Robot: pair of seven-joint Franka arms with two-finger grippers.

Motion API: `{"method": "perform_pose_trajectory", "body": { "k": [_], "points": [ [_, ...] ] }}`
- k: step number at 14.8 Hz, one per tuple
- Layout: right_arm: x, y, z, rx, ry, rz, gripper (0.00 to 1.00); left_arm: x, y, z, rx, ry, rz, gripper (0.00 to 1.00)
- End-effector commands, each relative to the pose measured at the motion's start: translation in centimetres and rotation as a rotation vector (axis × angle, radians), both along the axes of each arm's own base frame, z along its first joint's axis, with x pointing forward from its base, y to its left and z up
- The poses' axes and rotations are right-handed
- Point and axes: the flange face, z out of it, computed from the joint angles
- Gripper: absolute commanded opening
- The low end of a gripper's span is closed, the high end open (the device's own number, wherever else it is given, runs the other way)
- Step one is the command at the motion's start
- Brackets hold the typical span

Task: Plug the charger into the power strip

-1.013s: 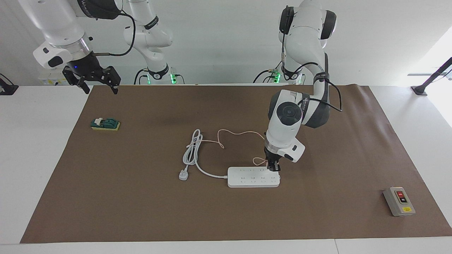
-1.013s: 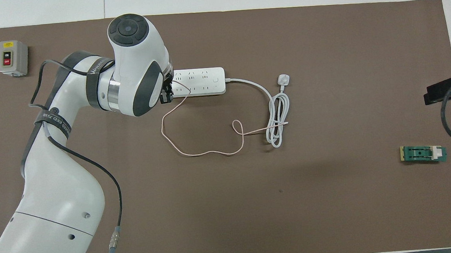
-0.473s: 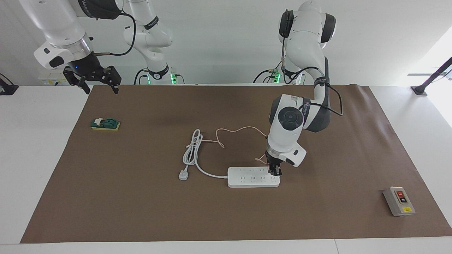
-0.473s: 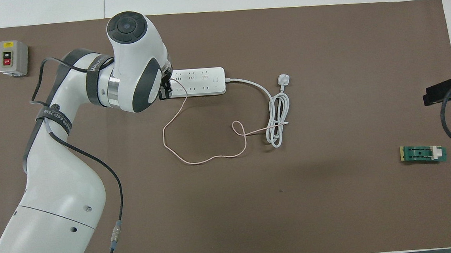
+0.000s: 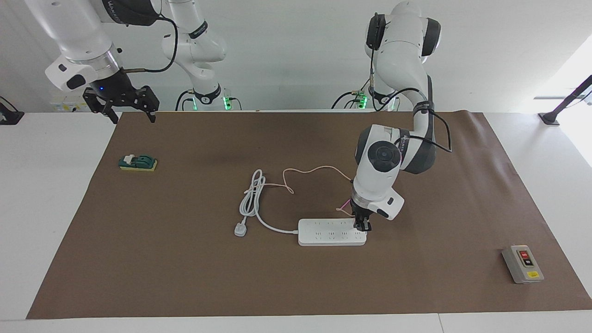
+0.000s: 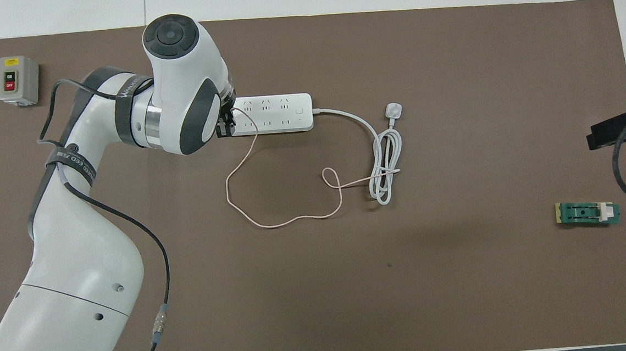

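We see the left end effector (image 5: 362, 226) clamped on the charger with the thin pink cable (image 6: 272, 222), over the flat white power strip (image 5: 323, 233); the right end effector (image 5: 122, 105) waits, fingers apart

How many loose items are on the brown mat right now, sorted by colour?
White: 1, the power strip with its cord and plug.
Pink: 1, the charger, of which only the cable shows.
Grey: 1, the button box.
Green: 1, the small green switch.
Total: 4.
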Motion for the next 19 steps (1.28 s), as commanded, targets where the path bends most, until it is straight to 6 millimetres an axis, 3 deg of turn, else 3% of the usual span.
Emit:
{"method": "perform_pose_trajectory", "body": {
  "k": [1, 14, 19],
  "points": [
    [-0.67, -0.69, 0.03, 0.01, 0.008, 0.004, 1.0, 0.55, -0.04, -0.29, 0.013, -0.004, -0.017, 0.0],
    [-0.71, -0.52, 0.11, 0.01, 0.006, 0.007, 1.0, 0.11, -0.58, 0.02, 0.016, 0.005, -0.026, 0.0],
    [-0.87, -0.67, 0.05, 0.01, 0.016, 0.004, 1.0, 0.38, 0.05, -0.15, 0.018, 0.006, -0.034, 0.0]
  ]
}}
